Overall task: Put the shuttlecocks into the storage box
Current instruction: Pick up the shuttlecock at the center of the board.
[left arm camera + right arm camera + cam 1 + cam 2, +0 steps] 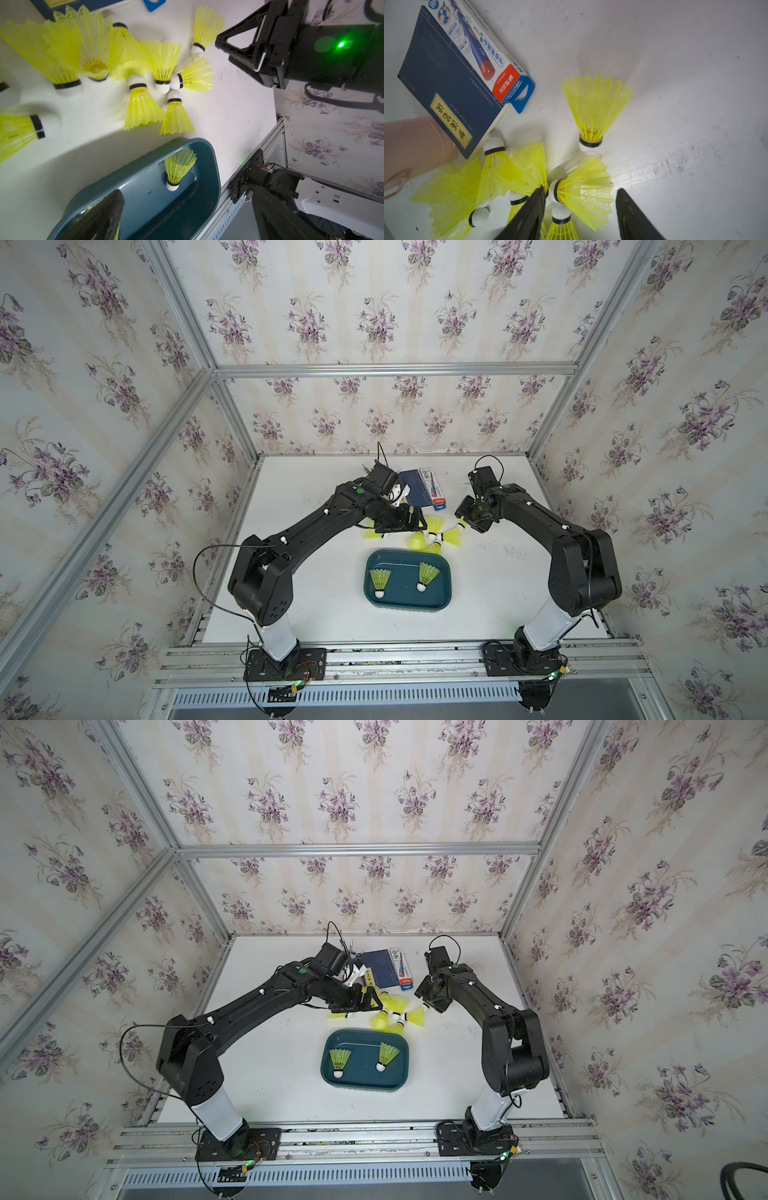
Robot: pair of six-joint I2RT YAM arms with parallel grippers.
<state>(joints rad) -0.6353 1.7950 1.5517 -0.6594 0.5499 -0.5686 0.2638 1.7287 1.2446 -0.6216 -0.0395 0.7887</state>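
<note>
Right claw (580,190), partly open, hovers above the surface beside the heap (432,537), astride no shuttlecock yet; nothing is clamped. Left claw (417,524), spread wide and empty, is held at the heap's opposite edge. Two shuttlecocks (380,580) are seen lying in the storage box (399,601), near the heap.

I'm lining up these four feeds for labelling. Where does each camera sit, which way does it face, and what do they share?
Top views: overhead, looking down at the white table; left arm and right arm whole in both top views.
Left wrist: on the left arm, facing the neon yellow plastic shuttlecocks and shallow dark teal storage box; open left gripper frames it, right gripper opposite.
Right wrist: close above the pile, own fingers straddling no shuttlecock yet.
Shared: pile in all; box not in right wrist.
</note>
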